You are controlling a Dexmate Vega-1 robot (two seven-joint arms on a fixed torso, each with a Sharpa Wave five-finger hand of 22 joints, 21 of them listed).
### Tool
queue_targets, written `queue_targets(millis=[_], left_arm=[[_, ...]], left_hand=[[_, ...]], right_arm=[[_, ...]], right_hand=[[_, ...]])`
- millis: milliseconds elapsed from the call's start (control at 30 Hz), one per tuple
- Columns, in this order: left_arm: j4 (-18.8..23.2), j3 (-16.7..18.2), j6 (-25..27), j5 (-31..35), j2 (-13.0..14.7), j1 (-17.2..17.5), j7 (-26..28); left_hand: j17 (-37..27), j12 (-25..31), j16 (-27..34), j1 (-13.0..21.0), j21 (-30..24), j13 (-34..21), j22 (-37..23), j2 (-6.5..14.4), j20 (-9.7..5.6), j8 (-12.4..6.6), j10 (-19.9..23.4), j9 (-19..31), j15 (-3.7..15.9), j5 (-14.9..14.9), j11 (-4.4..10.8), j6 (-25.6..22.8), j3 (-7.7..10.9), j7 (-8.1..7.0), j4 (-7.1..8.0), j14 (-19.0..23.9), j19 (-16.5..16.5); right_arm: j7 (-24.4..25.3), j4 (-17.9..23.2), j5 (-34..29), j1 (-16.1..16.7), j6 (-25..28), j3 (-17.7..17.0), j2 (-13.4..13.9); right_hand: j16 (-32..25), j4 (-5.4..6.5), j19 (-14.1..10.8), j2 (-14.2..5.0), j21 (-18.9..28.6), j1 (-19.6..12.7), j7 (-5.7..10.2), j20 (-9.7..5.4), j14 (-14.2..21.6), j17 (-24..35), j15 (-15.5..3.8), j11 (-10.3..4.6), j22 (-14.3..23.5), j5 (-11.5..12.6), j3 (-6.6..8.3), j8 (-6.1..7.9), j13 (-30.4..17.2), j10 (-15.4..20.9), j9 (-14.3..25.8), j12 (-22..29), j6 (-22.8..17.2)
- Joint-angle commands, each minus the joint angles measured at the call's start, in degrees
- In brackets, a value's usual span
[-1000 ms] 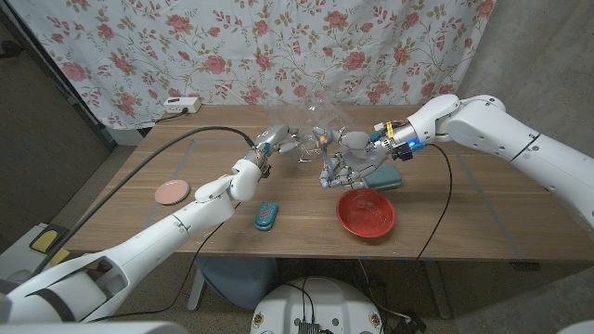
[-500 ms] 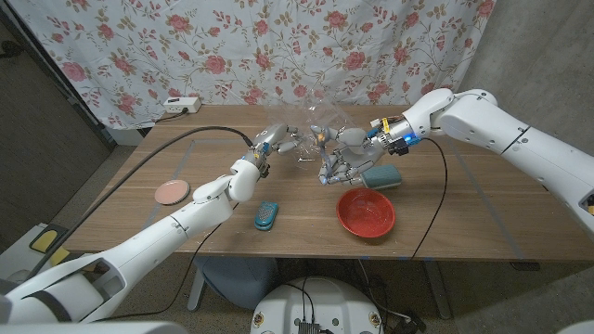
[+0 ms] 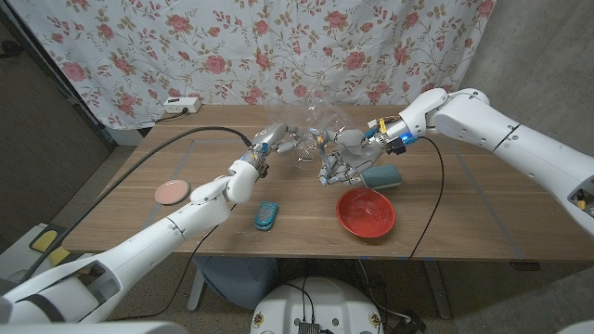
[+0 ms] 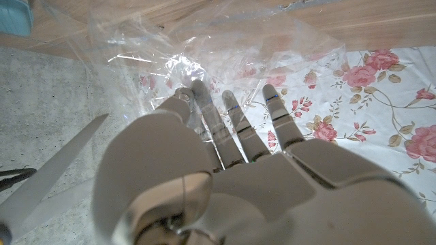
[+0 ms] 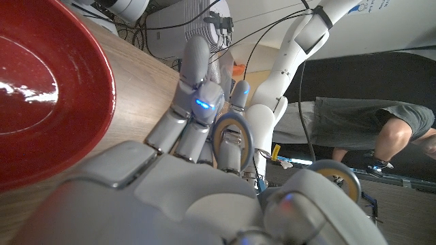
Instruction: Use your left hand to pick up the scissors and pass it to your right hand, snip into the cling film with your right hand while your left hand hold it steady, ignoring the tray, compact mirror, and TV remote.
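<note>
On the wooden surface (image 3: 139, 167), far left, lies a round pink compact mirror (image 3: 172, 192), well apart from both hands. Nearer the middle, a blue TV remote (image 3: 267, 215) lies close to the front edge. Above it the left hand (image 3: 271, 141) is raised off the surface, its fingers (image 4: 228, 122) extended and pressed into the crumpled clear cling film (image 3: 316, 125), holding it up. Just to the right, the right hand (image 3: 345, 160) grips the scissors (image 3: 327, 158), fingers through the grey handle loops (image 5: 231, 139); a pale blade (image 4: 48, 170) points toward the film. Below sits a red bowl (image 3: 366, 212), with a teal object (image 3: 382, 178) behind it.
</note>
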State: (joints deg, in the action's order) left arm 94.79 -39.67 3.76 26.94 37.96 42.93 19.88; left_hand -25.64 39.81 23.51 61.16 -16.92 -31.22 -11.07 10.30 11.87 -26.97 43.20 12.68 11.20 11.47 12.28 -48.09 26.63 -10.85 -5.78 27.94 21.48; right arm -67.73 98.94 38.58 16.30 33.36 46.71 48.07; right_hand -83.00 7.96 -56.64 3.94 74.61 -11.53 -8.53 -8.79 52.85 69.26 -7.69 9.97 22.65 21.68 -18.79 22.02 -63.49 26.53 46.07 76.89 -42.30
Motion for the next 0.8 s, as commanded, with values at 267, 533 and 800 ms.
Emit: queue_targets(millis=[267,533,800], left_arm=[[2.3,1.4,1.3,0.0,1.1,2.4,0.2],[2.4,1.6,1.1,0.1,1.2,2.9,0.7],[3.0,2.2,1.3,0.0,1.6,3.7,1.2]], left_hand=[[-0.4,-0.3,-0.4,0.4,0.1,-0.3,-0.1,-0.3,-0.35,-0.28,0.6,0.0,1.43,0.3,-0.08,-0.7,0.19,-0.20,-0.27,0.5,-0.2],[-0.6,-0.4,-0.5,0.4,0.1,-0.3,-0.2,-0.4,-0.46,-0.29,0.6,0.0,1.38,0.3,-0.08,-0.7,0.12,-0.27,-0.29,0.4,-0.4],[-0.7,-0.5,-0.7,0.4,0.2,-0.4,-0.2,-0.4,-0.51,-0.31,0.6,-0.1,1.45,0.3,-0.07,-0.8,0.14,-0.29,-0.34,0.5,-0.4]], right_arm=[[-1.7,-5.3,-3.1,-2.1,-2.2,2.2,-3.1],[-2.1,-7.3,-4.4,-3.1,-3.2,3.0,-4.6],[-2.6,-10.1,-5.2,-4.0,-4.5,3.6,-6.5]], right_hand=[[0.6,-0.31,0.2,-0.34,0.4,-1.2,-0.75,-2.95,-0.2,0.0,-4.35,-11.82,-0.2,0.2,-0.12,-0.49,0.8,24.2,0.3,2.1,-1.1],[0.5,-0.38,0.1,-0.52,0.4,-1.7,-0.58,-2.95,-0.2,0.6,-4.26,-11.93,-0.6,0.1,-0.09,-0.80,0.2,23.9,0.4,2.4,-1.3],[1.4,-0.34,0.2,-0.75,0.6,-2.1,-0.73,-3.00,-0.1,-0.1,-4.32,-11.92,-0.6,0.0,-0.09,-1.08,0.7,24.1,0.7,2.1,-1.4]])
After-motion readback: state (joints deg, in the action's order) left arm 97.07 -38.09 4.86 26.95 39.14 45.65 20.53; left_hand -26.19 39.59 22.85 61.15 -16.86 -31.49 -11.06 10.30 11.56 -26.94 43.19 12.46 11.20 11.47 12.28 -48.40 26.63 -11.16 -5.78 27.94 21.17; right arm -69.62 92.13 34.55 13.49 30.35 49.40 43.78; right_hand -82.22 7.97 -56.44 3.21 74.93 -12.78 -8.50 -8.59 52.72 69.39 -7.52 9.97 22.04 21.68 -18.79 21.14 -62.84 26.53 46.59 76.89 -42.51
